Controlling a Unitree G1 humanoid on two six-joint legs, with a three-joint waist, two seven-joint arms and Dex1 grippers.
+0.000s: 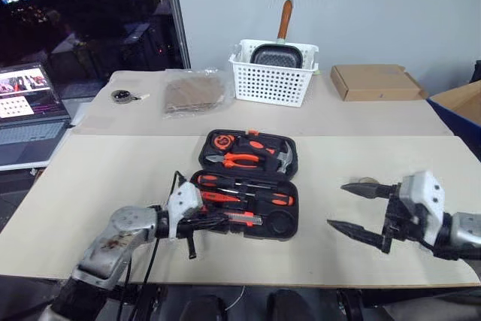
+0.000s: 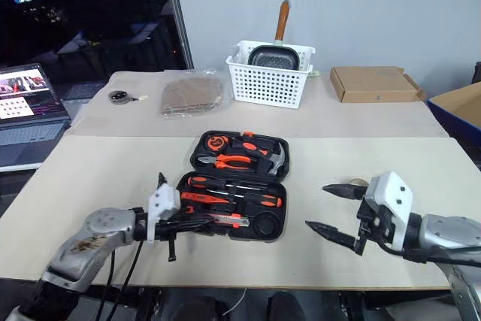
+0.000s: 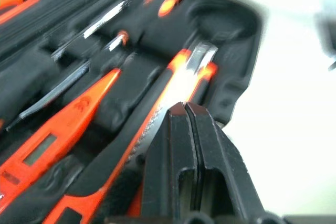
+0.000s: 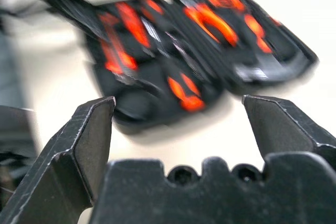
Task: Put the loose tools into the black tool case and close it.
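**Knife at the case's near edge, tape roll beside the right pincer**

The black tool case (image 1: pixel 248 184) is seen lying open and flat on the table (image 1: pixel 90 186), between the two arms. The left gripper (image 1: pixel 218 219) is pressed in at the near edge of the case's front half, its fingers drawn together. The orange-and-black utility knife (image 3: pixel 168 85) is not nipped between the tips. In the left wrist view the knife is shown directly ahead of the fingertips, its long axis running away along the line of the fingers and parallel to that near edge. The slim orange tester screwdriver (image 3: pixel 58 140) is laid in the recess beside it, and the long screwdrivers (image 1: pixel 244 188) are seated farther in.

The right gripper (image 2: pixel 337 214) is held above the table off the case's other end, its fingers (image 4: pixel 89 129) spread wide with nothing between them. A small beige tape roll (image 1: pixel 367 182) is glimpsed just behind the upper finger, so this arm is judged the nearer for it, and the round recess (image 1: pixel 282 223) at the case corner facing this gripper appears unfilled.

The roll is given by the head views alone; the knife's seating is given closely by the left wrist view. In the right wrist view the open case is shown ahead, between the spread fingers.
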